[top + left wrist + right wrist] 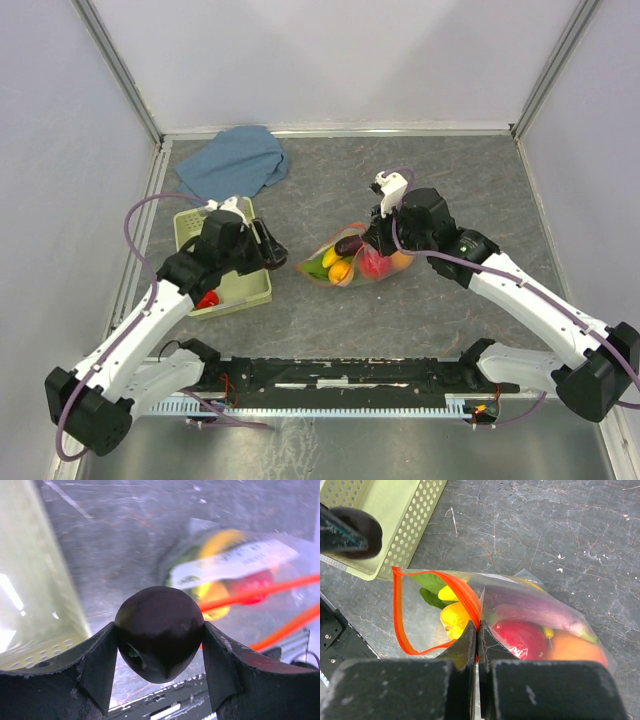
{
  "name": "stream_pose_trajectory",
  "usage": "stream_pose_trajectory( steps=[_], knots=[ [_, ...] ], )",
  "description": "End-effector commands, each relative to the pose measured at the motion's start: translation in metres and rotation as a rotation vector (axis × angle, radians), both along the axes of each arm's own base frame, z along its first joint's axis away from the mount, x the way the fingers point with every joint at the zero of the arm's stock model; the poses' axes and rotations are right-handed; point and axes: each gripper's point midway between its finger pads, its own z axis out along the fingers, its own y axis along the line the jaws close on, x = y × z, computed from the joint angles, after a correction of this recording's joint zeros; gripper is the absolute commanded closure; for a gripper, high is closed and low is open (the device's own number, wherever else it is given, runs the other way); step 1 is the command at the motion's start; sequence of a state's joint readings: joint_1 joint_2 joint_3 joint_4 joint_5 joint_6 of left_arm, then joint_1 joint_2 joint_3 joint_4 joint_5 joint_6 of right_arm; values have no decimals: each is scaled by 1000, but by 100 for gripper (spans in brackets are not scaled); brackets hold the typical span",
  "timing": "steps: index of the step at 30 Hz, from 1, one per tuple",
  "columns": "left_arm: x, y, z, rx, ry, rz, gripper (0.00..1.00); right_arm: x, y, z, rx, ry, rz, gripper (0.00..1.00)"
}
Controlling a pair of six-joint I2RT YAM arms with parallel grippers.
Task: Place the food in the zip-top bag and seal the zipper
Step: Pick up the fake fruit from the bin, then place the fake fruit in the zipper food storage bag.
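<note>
A: What does the overhead view show?

B: The left hand (268,245) hangs over the tabletop (420,320) at the edge of the pale green basket (240,292). The zip-top bag (355,262) lies just to its right with several pieces of food (342,268) already inside. The right hand (378,238) is raised above the bag.

A: And the left wrist camera?

B: That hand is clenched on a dark purple fruit (160,630), with a finger pressed against each side. The bag lies ahead and to the right, near but apart. Its zipper (280,587) runs across the view.

A: Right wrist?

B: The jaws are pinched together on the zipper strip at the mouth's rim, lifting it into an open orange loop. The purple fruit shows at upper left, beside the basket and short of the mouth.

A: How should this step be done well?

B: I'd carry the fruit across low and aim for the middle of that loop. It should go in past the strip before the left hand lets go, while the right hand holds the rim up.
</note>
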State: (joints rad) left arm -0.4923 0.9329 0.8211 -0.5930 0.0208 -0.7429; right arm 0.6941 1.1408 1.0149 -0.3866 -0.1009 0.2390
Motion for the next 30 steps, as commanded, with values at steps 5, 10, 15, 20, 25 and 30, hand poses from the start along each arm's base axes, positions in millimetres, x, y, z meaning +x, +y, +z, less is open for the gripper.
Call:
stream_pose_trajectory(
  steps=[5, 10, 15, 20, 25, 30],
  knots=[
    [-5, -68, 65, -126, -292, -237, 60, 5, 3, 33, 35, -40, -8, 98],
    [-14, -105, 76, -162, -368, -334, 60, 2, 6, 35, 44, -30, 10, 98],
    [-8, -129, 74, -145, -394, -371, 61, -1, 9, 39, 53, -25, 30, 98],
    [6, -136, 63, -107, -400, -346, 61, -5, 9, 41, 59, -23, 47, 98],
    [10, -152, 56, -118, -392, -382, 61, -8, 11, 44, 68, -26, 64, 98],
    [14, -167, 43, -119, -370, -398, 57, -9, 12, 48, 82, -31, 73, 98]
  ],
)
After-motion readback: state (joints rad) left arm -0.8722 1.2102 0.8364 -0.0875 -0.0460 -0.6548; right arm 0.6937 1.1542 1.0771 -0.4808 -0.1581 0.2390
